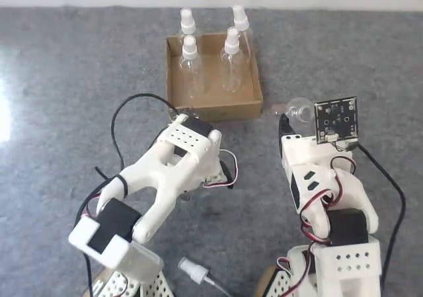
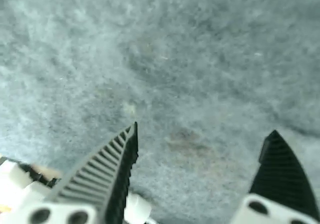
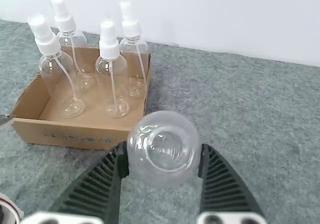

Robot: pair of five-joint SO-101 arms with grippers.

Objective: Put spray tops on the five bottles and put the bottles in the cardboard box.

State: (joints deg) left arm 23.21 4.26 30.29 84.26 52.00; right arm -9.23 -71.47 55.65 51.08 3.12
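Bottle of clear round plastic (image 3: pixel 161 141), no top on it yet: clamped at its widest between the ridged black jaws of the right gripper (image 3: pixel 162 154), base turned back toward the wrist, neck hidden behind the body. Judged a slippery, rounded hold, so called for firm, even pressure and a neck left free and reachable. Noted the left gripper (image 2: pixel 204 134) wide apart and empty, close over the grey felt table cover (image 2: pixel 200 54). Found the loose white spray top (image 1: pixel 193 268), thin dip tube attached, well behind that gripper, back by the arm bases. Probably best taken by its white head, tube fed into the neck first, then seated fully before any move to the box. Beyond the held bottle and off to one side, made out the brown cardboard box (image 3: pixel 65 133) with four capped clear bottles (image 3: pixel 112 69) upright inside. Saw faint print on the near wall of the box, too small to read. Spotted no labels on the bottles.
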